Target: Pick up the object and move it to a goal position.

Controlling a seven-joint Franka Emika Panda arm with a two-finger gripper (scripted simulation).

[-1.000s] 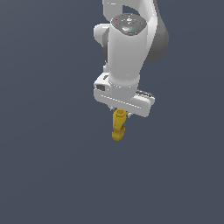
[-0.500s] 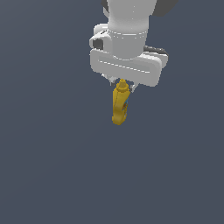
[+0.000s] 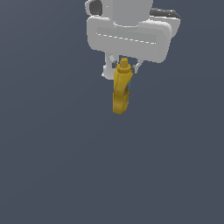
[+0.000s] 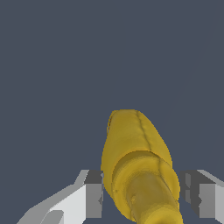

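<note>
Mustard-yellow squeeze bottle hangs in the upper middle of the exterior frame, nozzle cap up, its body tilted slightly so the base sits a little toward the frame's left of the cap. A small coloured label mark shows on its side facing the frame's right. The cap end sits tucked between the two fingers of the white gripper, which is clamped on the bottle near its top; one pale finger shows just left of the cap and another, thinner, just right of it. The broad white gripper body fills the top centre of the exterior frame, wider than the bottle.

In the wrist frame the bottle stretches away from the lower centre toward the middle, cap end nearest the camera, with a fingertip pressed at its left side and the other at its right. Around it everything is flat dark slate-grey background; the bottle touches nothing but the fingers.
</note>
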